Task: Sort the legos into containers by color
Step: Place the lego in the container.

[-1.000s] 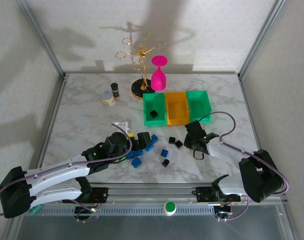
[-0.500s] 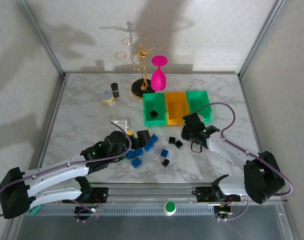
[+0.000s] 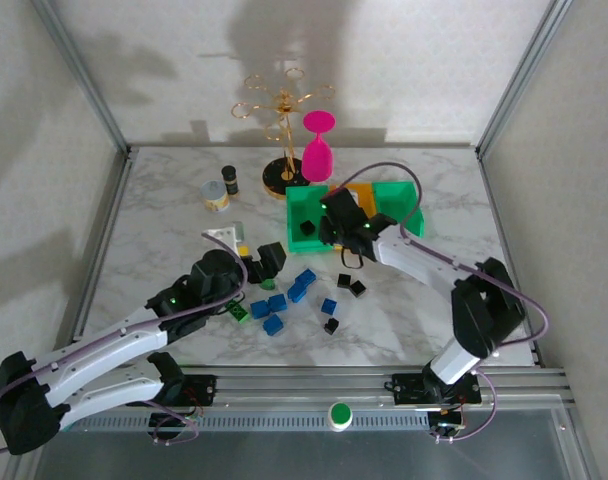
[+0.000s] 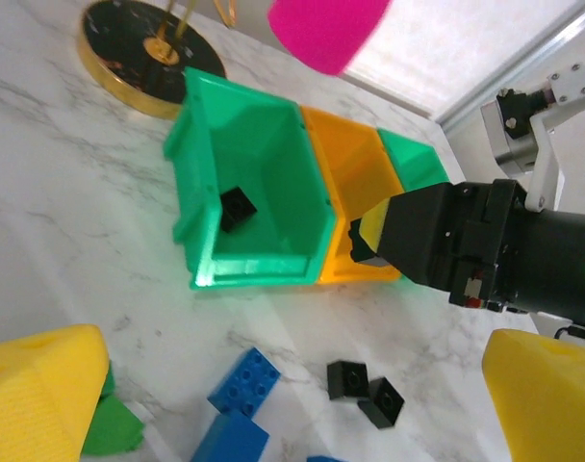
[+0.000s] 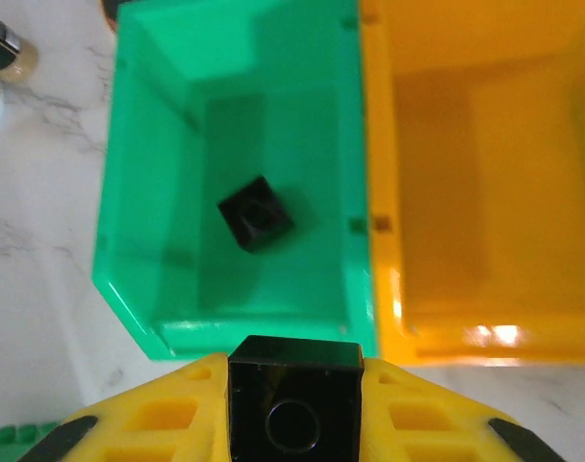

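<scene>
Sorting at an early stage. The left green bin [image 5: 139, 192], one end of the three joined containers [image 3: 399, 195], holds a single sorted black lego [image 5: 257, 213] on its floor, the only brick seen inside any bin. The orange bin [image 5: 466, 192] joined to it is bare inside, and what shows of the right green bin [image 4: 408, 159] beyond that holds nothing. The right gripper [image 4: 365, 236] hangs just short of the near rim of the left green bin, close to its seam with the orange bin. Its yellow pads are clamped on a second, held black lego [image 5: 292, 409]; judging from this pose, release into the left green bin is the step in hand. On the marble table [image 3: 164, 230], on the near side of the left green bin, lie the unsorted pieces: about six blue legos [image 3: 277, 302], three loose black legos [image 3: 343, 280] and at least one green lego [image 3: 239, 312]. The left gripper [image 3: 268, 258] hovers to the near left of the left green bin, fingers spread wide with nothing between them. By this count one brick is placed, one is in transit, and roughly ten — every blue and green among them — are yet to be moved.
</scene>
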### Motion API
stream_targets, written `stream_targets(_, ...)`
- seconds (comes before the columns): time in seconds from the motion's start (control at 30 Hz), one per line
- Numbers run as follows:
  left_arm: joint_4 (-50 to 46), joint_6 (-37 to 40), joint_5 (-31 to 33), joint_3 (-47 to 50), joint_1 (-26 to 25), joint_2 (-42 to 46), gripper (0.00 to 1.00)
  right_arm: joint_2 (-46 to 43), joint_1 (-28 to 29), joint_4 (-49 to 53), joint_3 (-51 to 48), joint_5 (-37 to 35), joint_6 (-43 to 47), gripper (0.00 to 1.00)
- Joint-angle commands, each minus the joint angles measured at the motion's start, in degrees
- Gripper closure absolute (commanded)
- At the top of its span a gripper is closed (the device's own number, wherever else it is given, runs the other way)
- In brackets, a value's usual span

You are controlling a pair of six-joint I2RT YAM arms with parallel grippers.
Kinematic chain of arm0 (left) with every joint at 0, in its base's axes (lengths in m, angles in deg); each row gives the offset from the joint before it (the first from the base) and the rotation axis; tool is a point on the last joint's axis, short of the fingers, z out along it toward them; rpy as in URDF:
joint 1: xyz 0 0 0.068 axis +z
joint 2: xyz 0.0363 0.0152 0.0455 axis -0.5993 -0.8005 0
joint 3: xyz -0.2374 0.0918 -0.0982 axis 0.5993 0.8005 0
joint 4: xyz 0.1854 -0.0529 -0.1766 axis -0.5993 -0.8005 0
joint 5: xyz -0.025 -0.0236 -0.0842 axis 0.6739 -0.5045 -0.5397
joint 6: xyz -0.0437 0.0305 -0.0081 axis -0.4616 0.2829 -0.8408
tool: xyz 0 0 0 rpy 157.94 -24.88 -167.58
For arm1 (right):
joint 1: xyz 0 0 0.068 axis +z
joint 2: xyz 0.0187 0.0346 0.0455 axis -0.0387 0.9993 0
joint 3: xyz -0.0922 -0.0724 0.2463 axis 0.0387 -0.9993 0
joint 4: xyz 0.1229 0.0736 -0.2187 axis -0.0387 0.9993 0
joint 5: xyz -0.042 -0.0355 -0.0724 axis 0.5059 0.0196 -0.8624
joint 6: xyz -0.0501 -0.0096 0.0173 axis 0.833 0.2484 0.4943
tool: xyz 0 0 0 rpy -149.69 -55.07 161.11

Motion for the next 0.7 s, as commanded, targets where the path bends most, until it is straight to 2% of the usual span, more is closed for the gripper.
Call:
stream_targets(0.0,-2.2,1.4,-1.9,-1.8,3.2,1.3,0.0,5.0,0.2,-1.9,5.7,-1.1,2.8,0.71)
stream_targets(0.3,-0.9,1.5,-3.8,-1.3,8.6,-0.3,0.01,17.3,0.0,-4.0,16.9,-2.8,5.6,0.7)
stream_targets(0.67,1.0,1.1,-6.2,-0.2,13.2,-1.8,0.0,25.1,-2.6,-5.9,21.8,-1.9,7.4,0.69)
